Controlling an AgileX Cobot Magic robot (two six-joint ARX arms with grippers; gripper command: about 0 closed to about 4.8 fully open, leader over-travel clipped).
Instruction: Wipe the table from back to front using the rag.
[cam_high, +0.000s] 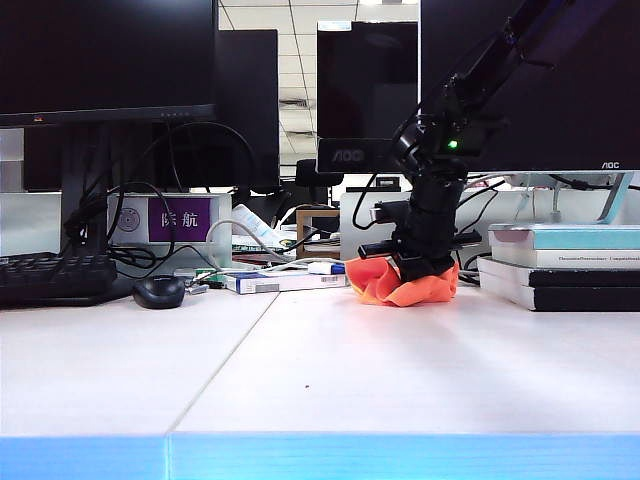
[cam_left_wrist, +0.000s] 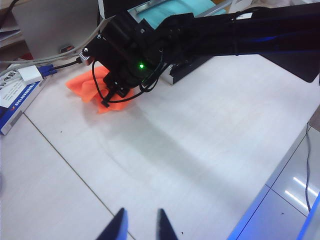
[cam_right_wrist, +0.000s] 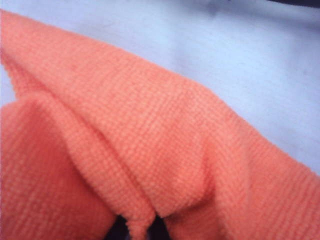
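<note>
The orange rag (cam_high: 405, 285) lies bunched at the back of the white table (cam_high: 330, 380), just right of the middle. My right gripper (cam_high: 425, 268) comes down onto it from above and is shut on a fold of the rag. In the right wrist view the rag (cam_right_wrist: 150, 140) fills the picture, with a pleat pinched between the dark fingers of the right gripper (cam_right_wrist: 139, 230). My left gripper (cam_left_wrist: 140, 222) hangs open and empty over bare table (cam_left_wrist: 200, 150), well in front of the rag (cam_left_wrist: 85, 85). It does not show in the exterior view.
A keyboard (cam_high: 50, 278) and mouse (cam_high: 158, 291) sit at the back left. A flat blue box (cam_high: 280, 282) lies left of the rag, stacked books (cam_high: 565, 265) to its right. Monitors and cables stand behind. A seam (cam_high: 220, 360) runs to the blue front edge (cam_high: 320, 458).
</note>
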